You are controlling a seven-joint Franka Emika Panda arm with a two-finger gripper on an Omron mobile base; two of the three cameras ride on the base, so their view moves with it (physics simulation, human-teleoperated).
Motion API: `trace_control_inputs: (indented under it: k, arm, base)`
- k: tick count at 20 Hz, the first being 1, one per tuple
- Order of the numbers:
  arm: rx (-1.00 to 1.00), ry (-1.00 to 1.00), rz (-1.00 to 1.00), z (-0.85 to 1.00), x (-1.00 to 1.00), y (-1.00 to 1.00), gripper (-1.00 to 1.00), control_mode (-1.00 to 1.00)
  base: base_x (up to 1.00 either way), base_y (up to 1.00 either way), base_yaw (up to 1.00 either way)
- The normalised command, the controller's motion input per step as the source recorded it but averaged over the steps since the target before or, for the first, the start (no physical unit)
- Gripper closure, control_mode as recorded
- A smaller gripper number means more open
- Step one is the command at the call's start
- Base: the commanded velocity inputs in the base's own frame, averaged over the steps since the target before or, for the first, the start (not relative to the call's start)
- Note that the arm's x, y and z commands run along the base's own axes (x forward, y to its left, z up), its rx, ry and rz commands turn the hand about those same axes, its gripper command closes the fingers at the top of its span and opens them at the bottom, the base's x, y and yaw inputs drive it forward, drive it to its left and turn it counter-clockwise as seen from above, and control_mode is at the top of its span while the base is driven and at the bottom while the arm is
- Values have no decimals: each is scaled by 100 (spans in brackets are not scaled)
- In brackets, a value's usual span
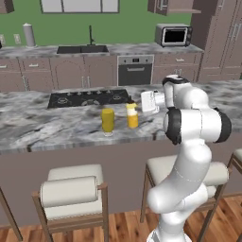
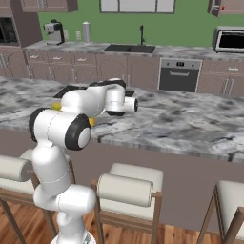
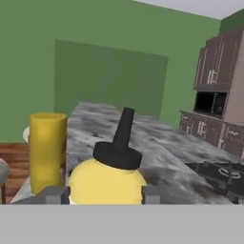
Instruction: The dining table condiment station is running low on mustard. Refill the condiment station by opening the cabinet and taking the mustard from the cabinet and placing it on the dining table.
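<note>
The mustard (image 1: 132, 117), a small yellow bottle with a black nozzle, stands upright on the marble dining table (image 1: 47, 127) just in front of the cooktop. My gripper (image 1: 137, 109) reaches it from the right at bottle height. In the hand view the mustard (image 3: 107, 183) sits close up between my two fingertips (image 3: 57, 194), which lie against its sides, so the gripper (image 3: 105, 195) is shut on it. The mauve-brown wall cabinet (image 2: 228, 6) hangs far off at the back wall, with a small red thing showing inside.
A stout dark-yellow cylinder (image 1: 108, 120) stands just left of the mustard, a hand's width away. The black cooktop (image 1: 87, 98) lies behind both. Cushioned stools (image 1: 71, 189) line the table's near side. The sink counter, oven and microwave (image 1: 173, 35) are along the back wall.
</note>
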Motion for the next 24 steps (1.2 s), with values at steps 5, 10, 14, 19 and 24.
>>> trace_control_inputs:
  k: [5, 10, 14, 19, 24]
  arm:
    - [0, -13, 1, -28, -53, 8, -100, -100]
    - [0, -12, 0, -4, -50, 0, -100, -100]
    - [0, -12, 0, 0, -34, -2, -100, -100]
    - [0, -16, 0, 6, -17, -15, -100, -100]
    - [0, -26, 0, 48, -17, -22, -100, -100]
  base:
    - [0, 0, 0]
    - [0, 0, 0]
    - [0, 0, 0]
    - [0, 0, 0]
    - [0, 0, 0]
